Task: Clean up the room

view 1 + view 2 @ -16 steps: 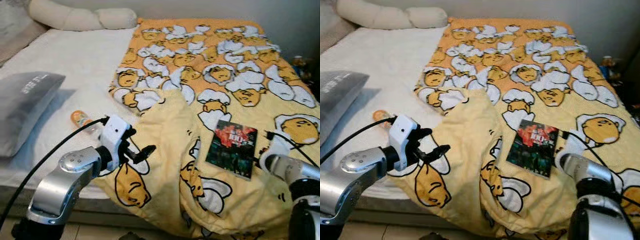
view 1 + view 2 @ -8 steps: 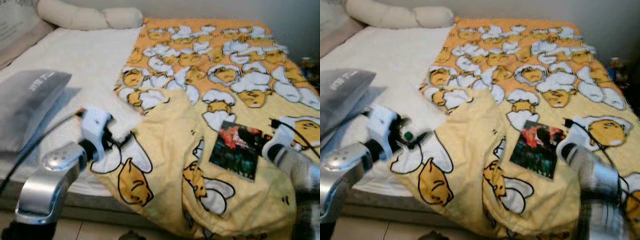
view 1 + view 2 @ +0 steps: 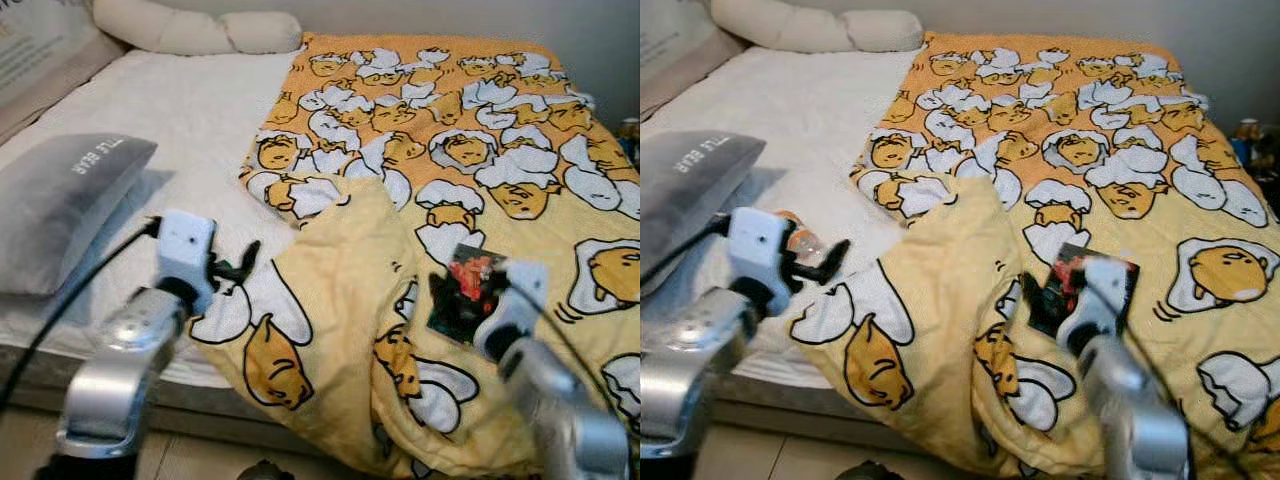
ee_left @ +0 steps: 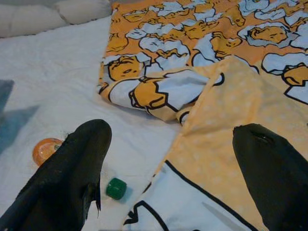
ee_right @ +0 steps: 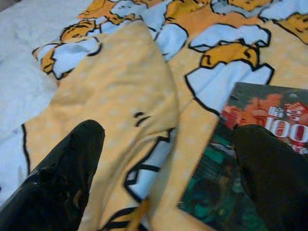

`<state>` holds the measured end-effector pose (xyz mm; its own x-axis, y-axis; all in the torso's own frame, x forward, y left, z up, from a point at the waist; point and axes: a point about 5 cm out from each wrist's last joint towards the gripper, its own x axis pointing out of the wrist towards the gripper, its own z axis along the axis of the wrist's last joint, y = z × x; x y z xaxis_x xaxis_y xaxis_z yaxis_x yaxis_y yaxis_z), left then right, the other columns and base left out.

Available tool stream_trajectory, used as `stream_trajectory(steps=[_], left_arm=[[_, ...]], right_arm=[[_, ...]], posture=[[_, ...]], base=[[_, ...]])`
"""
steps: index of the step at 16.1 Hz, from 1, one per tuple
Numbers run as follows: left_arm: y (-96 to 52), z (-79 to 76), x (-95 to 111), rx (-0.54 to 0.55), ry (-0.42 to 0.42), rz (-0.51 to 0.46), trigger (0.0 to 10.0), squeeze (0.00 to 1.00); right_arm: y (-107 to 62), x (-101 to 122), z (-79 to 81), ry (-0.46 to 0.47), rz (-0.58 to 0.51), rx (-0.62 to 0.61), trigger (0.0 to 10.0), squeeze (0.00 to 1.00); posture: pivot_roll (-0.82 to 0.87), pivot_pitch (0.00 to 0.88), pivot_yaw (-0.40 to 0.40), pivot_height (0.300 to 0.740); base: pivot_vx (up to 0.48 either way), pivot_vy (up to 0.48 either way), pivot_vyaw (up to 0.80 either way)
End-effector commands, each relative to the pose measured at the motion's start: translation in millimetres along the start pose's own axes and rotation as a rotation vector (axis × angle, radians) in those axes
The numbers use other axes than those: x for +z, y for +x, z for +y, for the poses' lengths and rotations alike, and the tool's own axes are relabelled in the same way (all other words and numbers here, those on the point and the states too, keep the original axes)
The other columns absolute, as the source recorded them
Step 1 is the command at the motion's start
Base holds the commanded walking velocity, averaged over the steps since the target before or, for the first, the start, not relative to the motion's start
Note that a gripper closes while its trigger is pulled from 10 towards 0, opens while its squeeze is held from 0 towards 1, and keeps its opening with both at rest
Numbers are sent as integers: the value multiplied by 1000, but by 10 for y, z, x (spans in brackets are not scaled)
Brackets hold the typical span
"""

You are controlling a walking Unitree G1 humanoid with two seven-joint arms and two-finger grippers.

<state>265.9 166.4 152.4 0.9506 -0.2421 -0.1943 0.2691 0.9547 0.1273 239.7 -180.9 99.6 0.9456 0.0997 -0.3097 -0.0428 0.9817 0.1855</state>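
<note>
Bed (image 3: 190, 120) with white sheet, partly covered by a yellow and orange cartoon-print blanket (image 3: 450, 150) whose near corner is folded back. A grey pillow (image 3: 60, 205) lies at the robot's left; a cream bolster (image 3: 200, 30) lies at the far end.

Left gripper (image 4: 168, 159): fingers spread wide, nothing between them. It hovers over the blanket's folded edge where it meets the sheet. A small bottle with an orange label (image 3: 800, 238) and a green cap (image 4: 116, 188) lies on the sheet just beside the left finger (image 4: 72, 173), partly hidden by it in the wrist view. No contact can be confirmed.

Right gripper (image 5: 168, 163): fingers likewise parted and empty. It is poised above the blanket, with a book (image 5: 250, 144) bearing a red and dark green cover lying flat on the blanket just under and beside one finger (image 5: 274, 178). The other finger (image 5: 62, 178) hangs over bare blanket. In the head views the book (image 3: 462, 295) lies directly ahead of the right gripper (image 3: 490, 300), partly covered by it.
</note>
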Motion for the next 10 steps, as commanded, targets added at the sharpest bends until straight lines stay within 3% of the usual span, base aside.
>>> stream_trajectory(steps=[1, 10], left_arm=[[-1, 52, -29, 36, 10, 15, 10000, 0], [-50, -18, -99, 39, 14, 27, 10000, 0]], right_arm=[[-28, 87, 94, -22, -45, 18, 10000, 0], [-82, 58, 145, -52, -15, 21, 10000, 0]], posture=[[-27, 0, 58, 740], [-22, 0, 40, 740]], base=[[0, 435, 0], [0, 476, 0]])
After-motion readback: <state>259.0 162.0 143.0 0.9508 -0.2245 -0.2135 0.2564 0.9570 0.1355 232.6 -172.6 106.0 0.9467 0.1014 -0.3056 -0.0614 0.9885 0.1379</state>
